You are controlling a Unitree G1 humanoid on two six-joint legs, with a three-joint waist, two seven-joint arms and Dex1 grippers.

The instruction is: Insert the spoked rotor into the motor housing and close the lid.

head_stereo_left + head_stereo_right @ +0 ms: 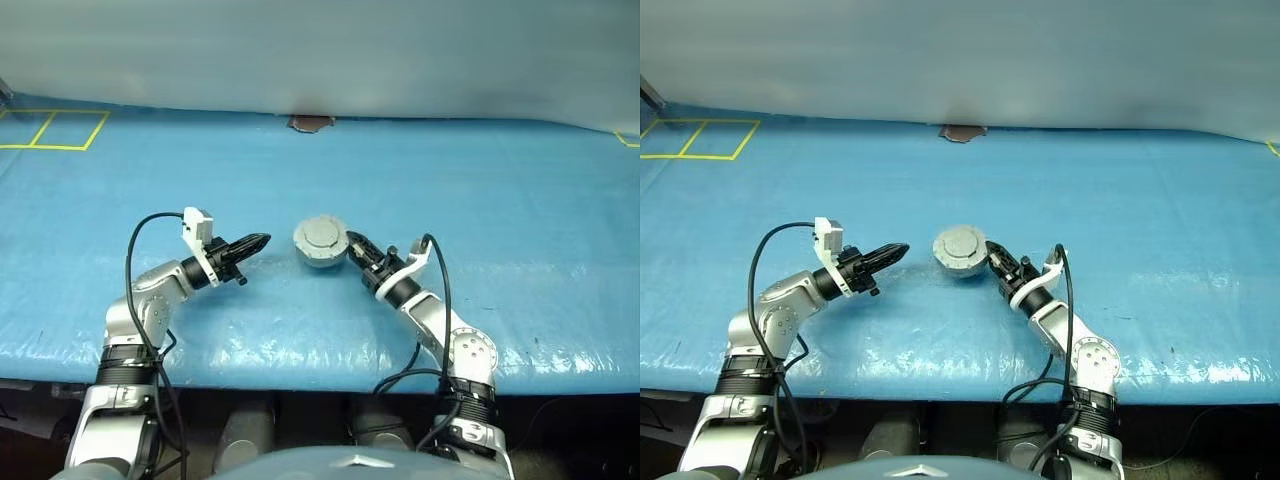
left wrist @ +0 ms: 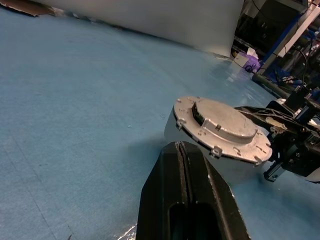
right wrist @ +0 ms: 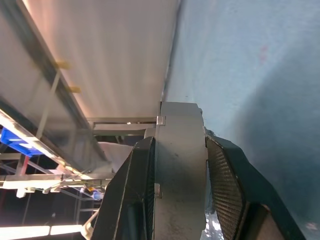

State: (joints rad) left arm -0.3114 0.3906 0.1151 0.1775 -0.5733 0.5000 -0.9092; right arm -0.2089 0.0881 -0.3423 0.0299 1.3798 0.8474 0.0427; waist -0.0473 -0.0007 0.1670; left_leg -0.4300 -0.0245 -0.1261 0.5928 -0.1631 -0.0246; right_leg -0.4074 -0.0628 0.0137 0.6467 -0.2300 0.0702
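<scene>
So this one looks pretty far along. The housing [image 1: 322, 256] is clamped between the jaws of the right gripper [image 1: 357, 247], gripped across its side wall, and it sits tilted a bit, so I'd guess it's lifted off the blue counter [image 1: 500, 220] or at least tipped up on an edge, hard to say which. The lid [image 2: 220, 124] is down flat on top of it, plain pale face up with a raised centre boss and little tabs around the rim, and I can't spot any gap between lid and cup from the left wrist view. The rotor is presumably inside already, since there's no loose spoked wheel lying about, but that's a guess because the closed lid hides whatever is in there. The left gripper [image 1: 258, 243] has its jaws pinched fully closed on nothing and points at the housing from just beside it, not touching. What's left, if anything: maybe a last press to be sure the lid is seated, then setting the whole thing back down and letting go.
</scene>
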